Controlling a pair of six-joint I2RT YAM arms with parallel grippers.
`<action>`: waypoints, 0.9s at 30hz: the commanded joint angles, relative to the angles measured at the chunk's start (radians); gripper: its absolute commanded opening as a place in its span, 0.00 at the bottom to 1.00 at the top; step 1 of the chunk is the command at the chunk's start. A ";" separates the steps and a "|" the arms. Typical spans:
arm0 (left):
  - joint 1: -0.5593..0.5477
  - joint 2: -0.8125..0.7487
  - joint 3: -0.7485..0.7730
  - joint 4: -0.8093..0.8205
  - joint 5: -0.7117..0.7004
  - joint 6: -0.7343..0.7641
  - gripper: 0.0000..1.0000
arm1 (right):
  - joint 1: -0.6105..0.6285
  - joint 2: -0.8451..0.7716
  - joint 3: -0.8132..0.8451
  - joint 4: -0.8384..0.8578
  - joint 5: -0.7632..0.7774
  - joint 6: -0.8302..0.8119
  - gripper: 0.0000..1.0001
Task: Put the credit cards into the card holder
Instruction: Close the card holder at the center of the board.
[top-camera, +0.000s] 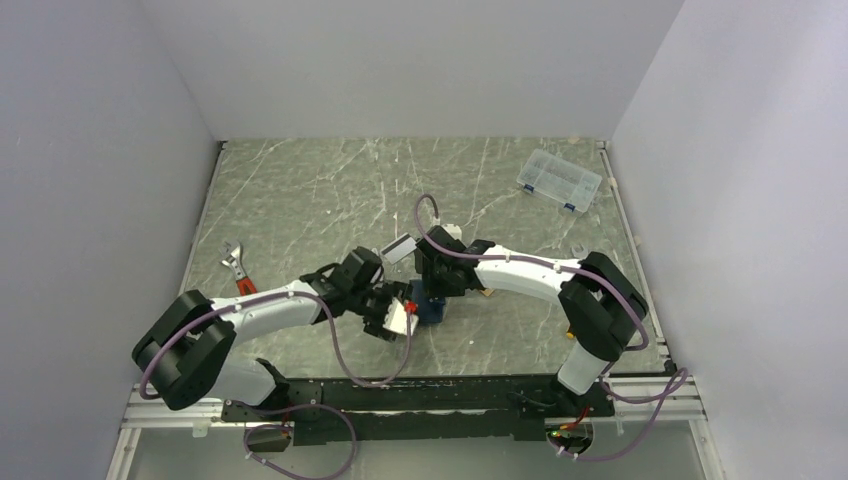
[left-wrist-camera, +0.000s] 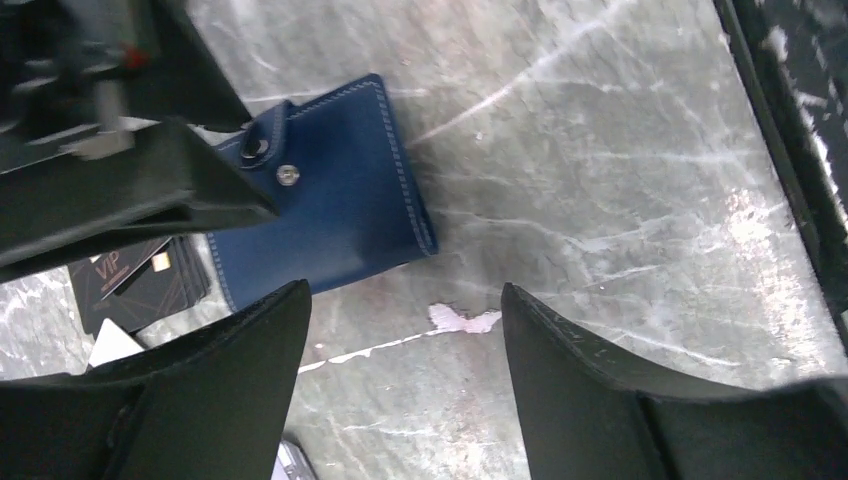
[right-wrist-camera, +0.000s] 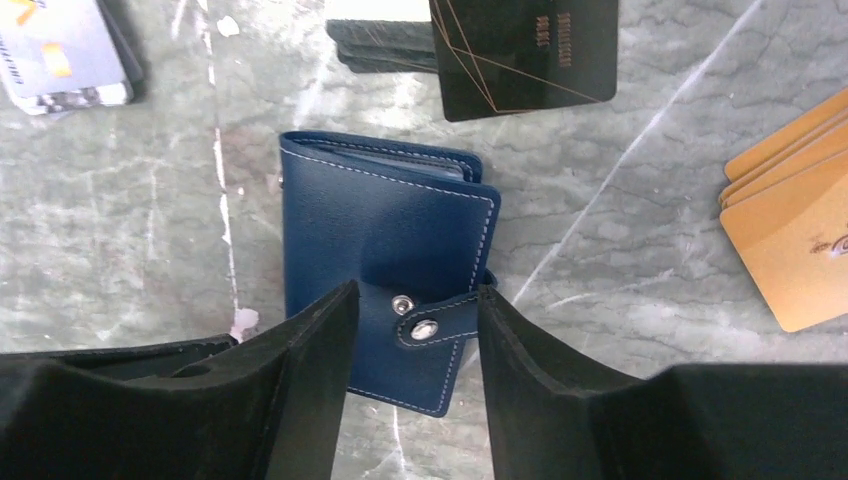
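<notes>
Jaws on the right gripper (right-wrist-camera: 417, 298) are standing spread, one finger on either side of the snap tab (right-wrist-camera: 440, 322) of the card holder (right-wrist-camera: 380, 220). As far as I can see they are not yet pinching it. The navy holder is lying flat on the table (right-wrist-camera: 640, 330), folded shut with the tab unsnapped.

The left gripper (left-wrist-camera: 402, 292) is hovering just beside the holder. Its jaws are gaping wide with nothing between them, only bare marbled table showing underneath.

Further out, the credit cards are all sitting outside the holder. Orange-gold ones (right-wrist-camera: 790, 240) are fanned in a small pile off to one side, and a silver-grey one (right-wrist-camera: 60, 50) is lying well apart on the other. A stack of black VIP cards (left-wrist-camera: 130, 285) is resting right against the holder's far edge.

To my eye the robot is working on getting the holder open, so no card is going in yet. The next move is calling for the right jaws to close on the tab and lift it to open the holder. The left arm will probably have to press the holder's body down, or the whole thing may simply lift with the tab.
</notes>
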 joint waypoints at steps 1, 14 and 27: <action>-0.064 -0.012 -0.078 0.157 -0.135 0.150 0.72 | 0.002 0.007 0.039 -0.054 0.007 0.007 0.47; -0.144 0.040 -0.097 0.263 -0.259 0.266 0.55 | 0.003 -0.014 0.052 -0.100 0.042 0.008 0.20; -0.178 0.122 -0.047 0.186 -0.282 0.322 0.29 | 0.001 -0.050 0.025 -0.091 0.017 0.025 0.00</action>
